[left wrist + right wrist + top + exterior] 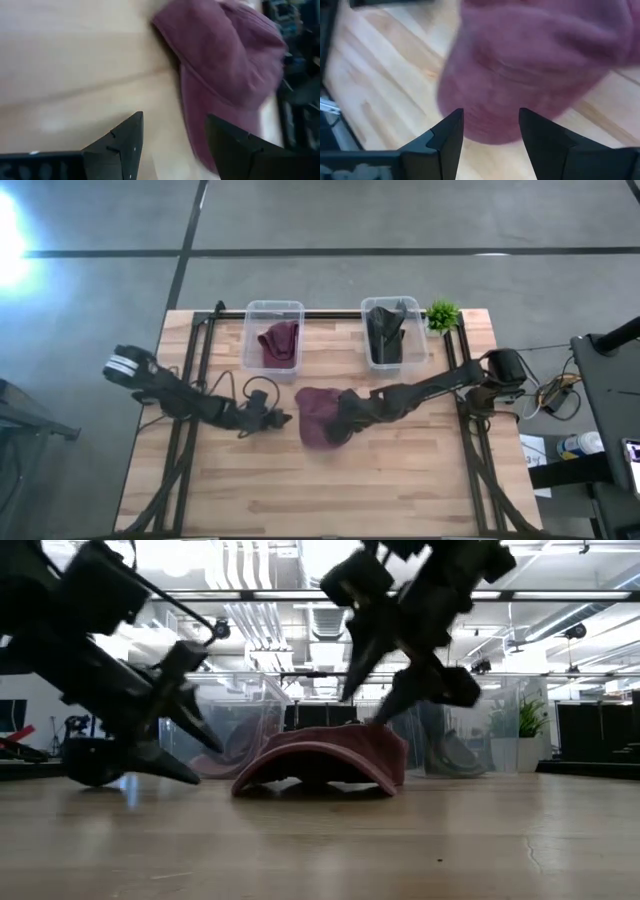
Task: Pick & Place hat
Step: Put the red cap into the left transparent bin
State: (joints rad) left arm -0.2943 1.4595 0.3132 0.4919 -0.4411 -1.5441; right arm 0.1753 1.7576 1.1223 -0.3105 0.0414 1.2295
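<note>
- progress: one maroon cap (279,343) already lies in the left clear bin (273,311) at about 11 o'clock on the table (400,470), and a dark cap (384,330) sits in the right clear bin (392,363) at about 1 o'clock.
- what is left: a second maroon cap (315,416) lies flat on the wood near the table's centre, not yet lifted; it has to be gripped and carried to a bin, probably the left one.
- right gripper (487,131): its arm reaches in from 3 o'clock, with the jaws spread just above the cap's edge and holding nothing; contact is hard to judge through the blur.
- left gripper (172,140): low over the table at 9 o'clock of the cap, just beside it, jaws spread and empty.
- a small green plant (443,315) stands at the 1 o'clock corner.
</note>
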